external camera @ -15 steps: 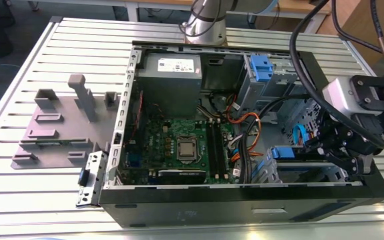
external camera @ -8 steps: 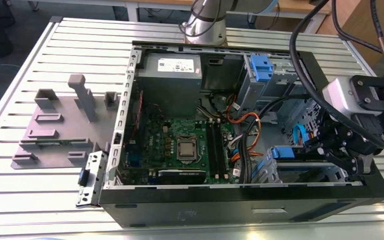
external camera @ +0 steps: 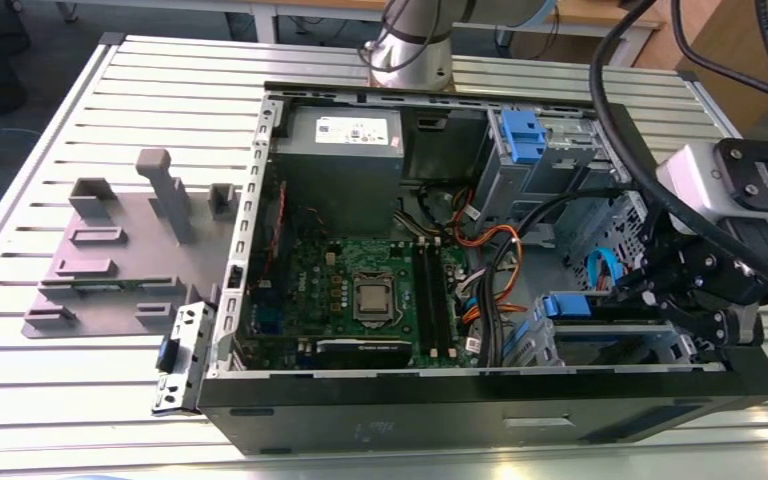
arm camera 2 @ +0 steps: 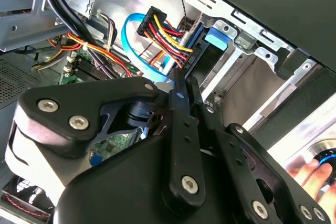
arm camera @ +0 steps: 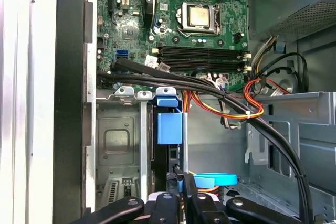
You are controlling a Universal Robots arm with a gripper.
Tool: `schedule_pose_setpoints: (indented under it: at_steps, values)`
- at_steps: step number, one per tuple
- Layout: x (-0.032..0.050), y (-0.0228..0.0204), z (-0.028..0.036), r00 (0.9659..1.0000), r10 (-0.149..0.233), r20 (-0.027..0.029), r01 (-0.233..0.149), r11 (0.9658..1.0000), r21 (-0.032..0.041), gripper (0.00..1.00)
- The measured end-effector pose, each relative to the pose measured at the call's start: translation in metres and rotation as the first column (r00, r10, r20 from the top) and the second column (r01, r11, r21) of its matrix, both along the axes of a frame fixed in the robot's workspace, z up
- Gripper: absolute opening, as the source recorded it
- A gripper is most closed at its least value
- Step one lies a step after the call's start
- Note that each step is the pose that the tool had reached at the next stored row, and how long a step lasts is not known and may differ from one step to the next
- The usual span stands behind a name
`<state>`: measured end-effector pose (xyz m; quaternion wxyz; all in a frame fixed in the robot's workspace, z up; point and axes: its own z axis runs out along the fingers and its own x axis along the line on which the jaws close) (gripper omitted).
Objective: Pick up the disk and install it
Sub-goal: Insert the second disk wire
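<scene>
Gripper (arm camera: pixel 181 178), fingers pinched narrow on the rear edge of the disk (arm camera: pixel 169 128), which stands edge-on in the drive cage (arm camera: pixel 118 140). Best kept square to the rails, clear of cables (arm camera: pixel 220 97).

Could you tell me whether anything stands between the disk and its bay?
Nothing visible does: the disk seems to stand edge-on in the bay already, at the gripper; the cables run past its end.

Little text is legible; the white sticker (external camera: pixel 344 127) on the power supply (external camera: pixel 337 185) shows unreadable print.
</scene>
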<state>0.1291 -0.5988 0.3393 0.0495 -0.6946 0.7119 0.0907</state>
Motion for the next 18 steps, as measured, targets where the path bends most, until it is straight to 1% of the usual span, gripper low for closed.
schedule_pose_setpoints:
  at_steps: [2, 5, 7, 18]
  values:
    - [0.0, 0.0, -0.0004, 1.0, 0.0, -0.0001, 0.0, 1.0, -0.0004, 0.16]
    - [0.0, 0.0, -0.003, 1.0, 0.0, -0.0009, 0.0, 1.0, -0.0011, 0.16]
    - [0.0001, 0.0001, -0.0038, 1.0, 0.0, -0.001, 0.0, 1.0, -0.0029, 0.16]
    - [0.0004, 0.0026, -0.0058, 1.0, 0.0, -0.0011, 0.0, 1.0, -0.0049, 0.16]
